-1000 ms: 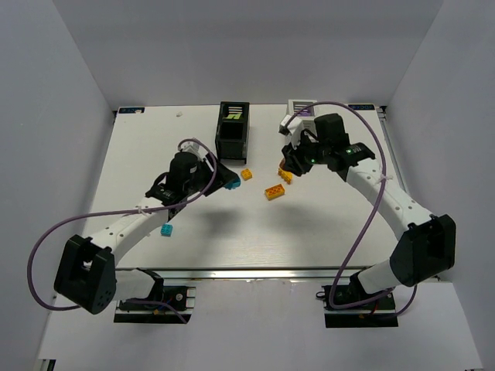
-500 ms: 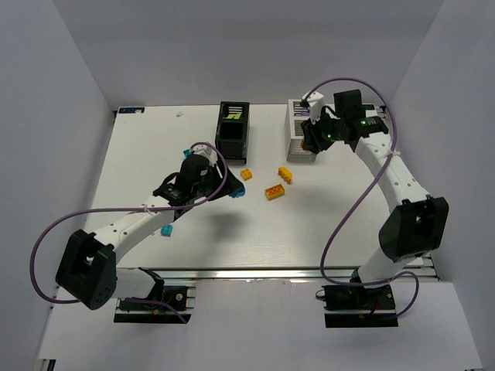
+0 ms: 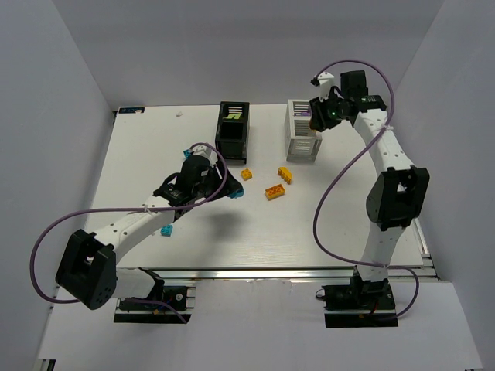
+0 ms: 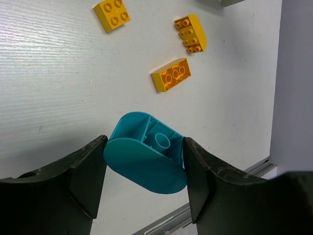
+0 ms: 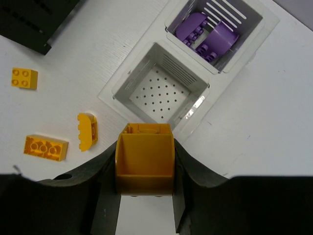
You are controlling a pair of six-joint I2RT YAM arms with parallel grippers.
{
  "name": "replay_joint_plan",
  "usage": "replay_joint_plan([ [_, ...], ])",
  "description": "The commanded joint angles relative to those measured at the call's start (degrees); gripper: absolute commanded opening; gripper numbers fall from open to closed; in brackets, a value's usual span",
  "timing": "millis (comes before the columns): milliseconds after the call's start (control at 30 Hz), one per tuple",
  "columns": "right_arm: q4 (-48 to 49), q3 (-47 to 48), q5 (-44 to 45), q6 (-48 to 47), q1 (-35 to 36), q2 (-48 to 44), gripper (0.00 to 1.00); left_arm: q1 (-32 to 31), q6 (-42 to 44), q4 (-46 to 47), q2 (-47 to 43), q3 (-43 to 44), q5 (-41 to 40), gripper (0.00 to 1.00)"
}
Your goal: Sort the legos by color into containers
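Observation:
My left gripper (image 4: 145, 161) is shut on a cyan lego (image 4: 146, 154) and hangs over the table near the middle (image 3: 232, 190). High over the white containers, my right gripper (image 5: 145, 169) is shut on an orange lego (image 5: 145, 164). Below it one white container (image 5: 128, 93) holds nothing, and the one behind (image 5: 254, 22) holds purple legos (image 5: 210, 35). The black container (image 3: 233, 127) stands left of the white one (image 3: 303, 141). Three orange legos (image 3: 247, 175) (image 3: 285, 175) (image 3: 274, 192) lie loose on the table.
A cyan lego (image 3: 165, 230) lies beside the left arm's forearm, and another (image 3: 186, 154) peeks out behind its wrist. White walls close in the table at the back and both sides. The right arm's purple cable (image 3: 340, 193) loops over the table's right half.
My right arm has swung back with the orange lego over the white containers. The left gripper shifted slightly with its cyan lego, then held still.

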Motion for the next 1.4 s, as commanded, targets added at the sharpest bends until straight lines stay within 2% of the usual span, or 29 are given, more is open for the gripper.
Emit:
replay_joint_plan([
  [0,0.5,4.9,-1.9,1.1,0.3,2.5,0.00,-0.2,0.7,-0.5,-1.4,0.9,-1.0,0.00],
  [233,1.2,8.3,-1.7,0.5,0.3,8.1,0.00,-0.2,1.1,-1.5,-1.0,3.1,-1.4,0.00],
  [533,0.5,8.4,-4.0,-0.2,0.5,9.6,0.25,-0.2,0.9,-1.8,-1.3,4.1,-1.8,0.00],
  [633,0.7,7.8,-4.1,-0.2,0.5,9.5,0.49,-0.2,0.9,-1.9,-0.9,4.8,-1.7,0.00],
  [667,0.8,7.7,-4.0,-0.2,0.5,9.6,0.68,-0.2,1.0,-1.9,-0.7,5.0,-1.7,0.00],
  [733,1.0,7.5,-3.9,-0.3,0.5,9.3,0.80,-0.2,1.1,-1.9,-0.6,5.8,-1.5,0.00],
  [800,1.3,7.4,-3.6,-0.4,0.5,9.0,0.85,-0.2,1.3,-2.1,-0.2,6.2,-1.5,0.00],
  [967,2.8,7.0,-2.7,-0.9,0.4,7.0,0.87,-0.2,1.6,-2.2,0.1,7.6,-1.1,0.00],
  [1200,9.9,2.8,-3.3,-2.4,0.3,-1.1,0.89,-0.2,1.5,-1.7,-0.3,7.8,-0.7,0.00],
  [1300,12.8,-0.9,-6.5,-1.3,-0.5,-4.7,0.89,-0.2,1.4,-1.0,-0.5,7.8,-0.2,0.00],
  [1367,15.3,-4.0,-12.5,-2.1,-1.2,-7.6,0.89,-0.2,1.6,-0.3,-0.4,8.2,0.5,0.00],
])
